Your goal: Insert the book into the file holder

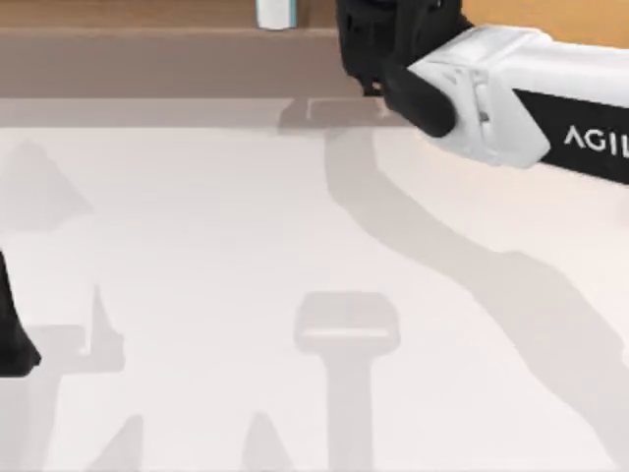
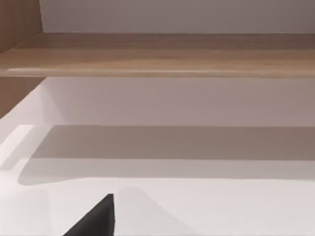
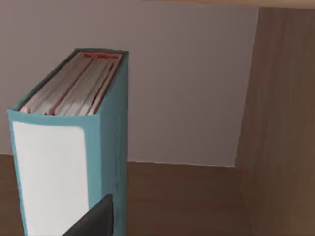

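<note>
The right arm [image 1: 511, 108], white with a black wrist, reaches across the far right of the table [image 1: 295, 246] toward the wooden shelf [image 1: 147, 59]. Whether the right gripper is apart or together cannot be told. In the right wrist view the book [image 3: 106, 147] stands upright on the brown wooden board, near a wooden side wall [image 3: 280, 123]. It has a smooth teal cover, a white panel on its spine, and pale page edges with red lines on top. The left arm [image 1: 15, 334] is parked at the table's left edge.
</note>
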You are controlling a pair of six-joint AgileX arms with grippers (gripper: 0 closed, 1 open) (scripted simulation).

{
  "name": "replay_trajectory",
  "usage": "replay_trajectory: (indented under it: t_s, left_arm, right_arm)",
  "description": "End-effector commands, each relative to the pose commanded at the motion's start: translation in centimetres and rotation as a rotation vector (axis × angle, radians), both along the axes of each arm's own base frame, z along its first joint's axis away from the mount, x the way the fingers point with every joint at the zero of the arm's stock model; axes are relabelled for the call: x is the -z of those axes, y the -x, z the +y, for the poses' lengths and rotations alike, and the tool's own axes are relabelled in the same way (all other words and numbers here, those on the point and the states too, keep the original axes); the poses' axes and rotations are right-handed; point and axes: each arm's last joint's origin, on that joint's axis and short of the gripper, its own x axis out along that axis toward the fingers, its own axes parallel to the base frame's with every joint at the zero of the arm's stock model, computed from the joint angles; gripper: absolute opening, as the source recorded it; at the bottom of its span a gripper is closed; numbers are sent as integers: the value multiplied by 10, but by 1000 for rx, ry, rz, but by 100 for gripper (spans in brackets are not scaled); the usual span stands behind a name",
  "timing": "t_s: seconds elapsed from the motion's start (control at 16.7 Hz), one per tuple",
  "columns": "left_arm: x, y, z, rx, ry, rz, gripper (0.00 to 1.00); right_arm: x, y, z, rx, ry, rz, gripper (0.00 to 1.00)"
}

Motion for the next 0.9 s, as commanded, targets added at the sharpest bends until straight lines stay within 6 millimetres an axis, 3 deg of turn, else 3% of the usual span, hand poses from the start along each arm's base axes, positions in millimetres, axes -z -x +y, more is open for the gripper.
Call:
replay_trajectory:
  t_s: [0.18, 0.36, 0.54, 0.9]
  left_arm:
    - [0, 0, 0, 0, 0, 0, 100]
    - [0, 0, 0, 0, 0, 0, 100]
    - [0, 0, 0, 0, 0, 0, 100]
    - [0, 0, 0, 0, 0, 0, 100]
  right_arm:
    - [44, -28, 48, 12, -6, -4, 100]
    - [74, -43, 73, 23, -22, -17, 100]
    - [85, -49, 80, 29, -30, -24, 100]
    - [85, -52, 79, 30, -29, -23, 100]
